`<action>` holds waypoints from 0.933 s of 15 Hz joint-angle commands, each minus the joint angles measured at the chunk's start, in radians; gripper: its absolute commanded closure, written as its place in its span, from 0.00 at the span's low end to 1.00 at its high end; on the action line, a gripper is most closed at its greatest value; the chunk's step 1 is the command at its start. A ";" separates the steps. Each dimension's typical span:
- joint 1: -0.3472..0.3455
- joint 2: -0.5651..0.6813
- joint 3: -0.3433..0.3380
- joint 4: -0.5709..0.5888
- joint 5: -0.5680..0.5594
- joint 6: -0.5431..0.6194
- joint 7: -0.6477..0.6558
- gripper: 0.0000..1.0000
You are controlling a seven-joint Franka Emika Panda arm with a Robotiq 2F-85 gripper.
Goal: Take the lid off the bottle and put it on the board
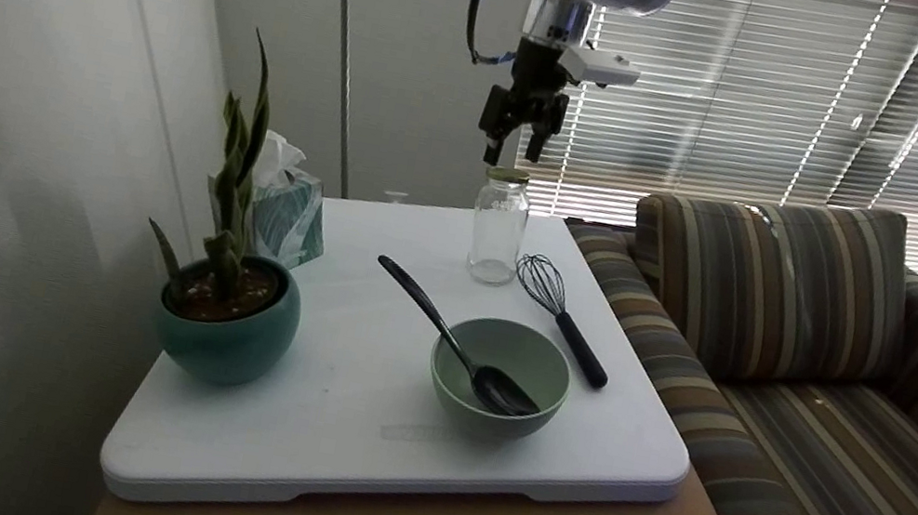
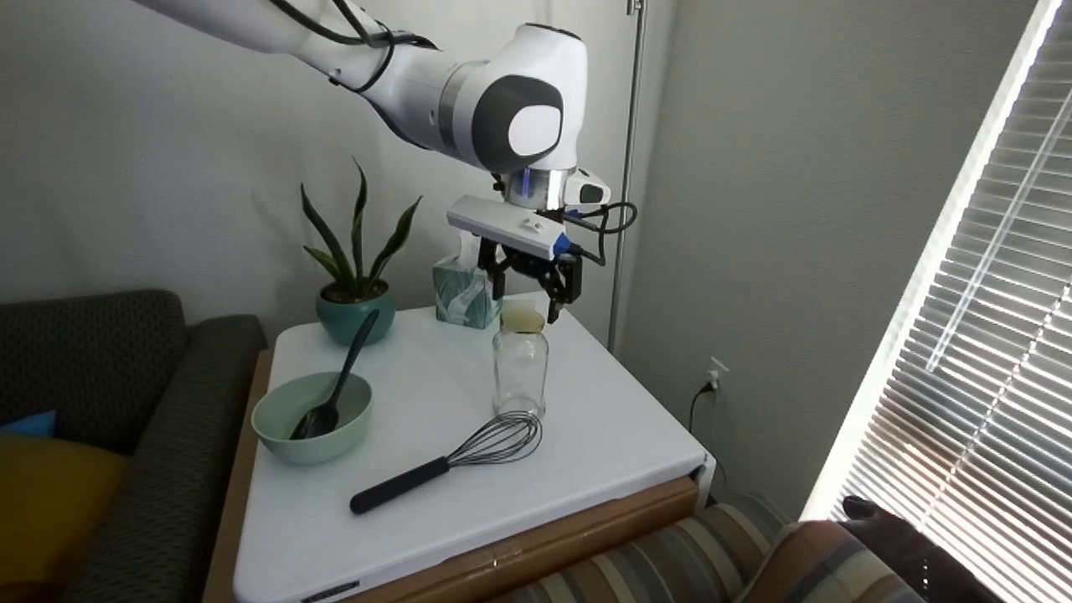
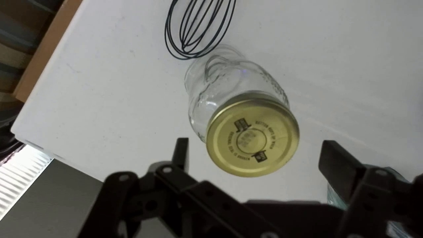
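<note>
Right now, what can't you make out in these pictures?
Lid: centre print too small and blurred to read, wrist view.
Whisk: grip end cut off by the wrist view's top edge.
Tissue box: partly hidden behind the gripper in the wrist view.
Arm: upper part cut off by the top edge, both exterior views.

Homelike: striped armchair (image 1: pixel 824 435), houseplant (image 1: pixel 225 259).

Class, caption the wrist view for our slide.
Open tool near a clear bottle, its gold lid on, whisk alongside.

Parted fingers (image 2: pixel 571 279) hang near the lid (image 2: pixel 522 320) capping the bottle (image 2: pixel 520 373) on the board (image 2: pixel 618 437).
</note>
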 commanded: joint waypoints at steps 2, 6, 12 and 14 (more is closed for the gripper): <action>-0.014 0.049 0.005 0.068 0.001 -0.070 -0.027 0.00; -0.014 0.072 0.008 0.090 0.003 -0.053 -0.032 0.00; -0.018 0.092 0.017 0.115 0.012 -0.060 -0.038 0.33; -0.021 0.096 0.023 0.124 0.017 -0.063 -0.040 0.43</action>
